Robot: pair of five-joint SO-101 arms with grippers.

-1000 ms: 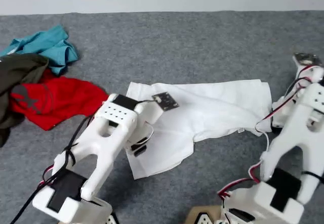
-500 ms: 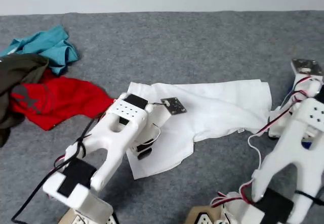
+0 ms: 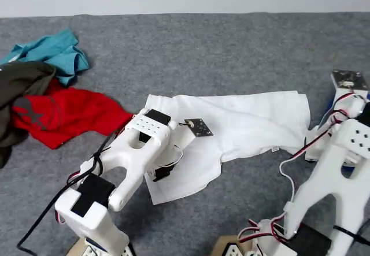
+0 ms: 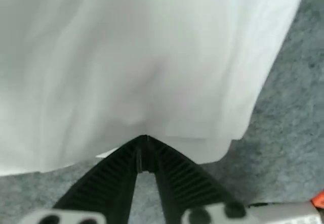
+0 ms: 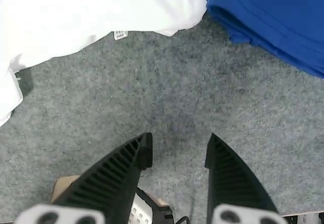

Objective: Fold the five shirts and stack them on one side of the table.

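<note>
White shirt [image 3: 243, 123] lies spread mid-table [image 3: 231, 48], long axis running side to side across the high view, roughly parallel to the near edge. Left gripper [image 4: 147, 142] sits at its near hem toward the left end, jaws pinched together on the cloth as far as I can judge. Right gripper [image 5: 179, 138] hangs over bare table just beside the shirt's right end, jaws apart, holding nothing, blue shirt [image 5: 263, 11] close by. Left arm has the hem, so I judge the fold goes away from me, across the short axis.

Five shirts [image 3: 243, 123], two arms [image 3: 139, 146]
</note>
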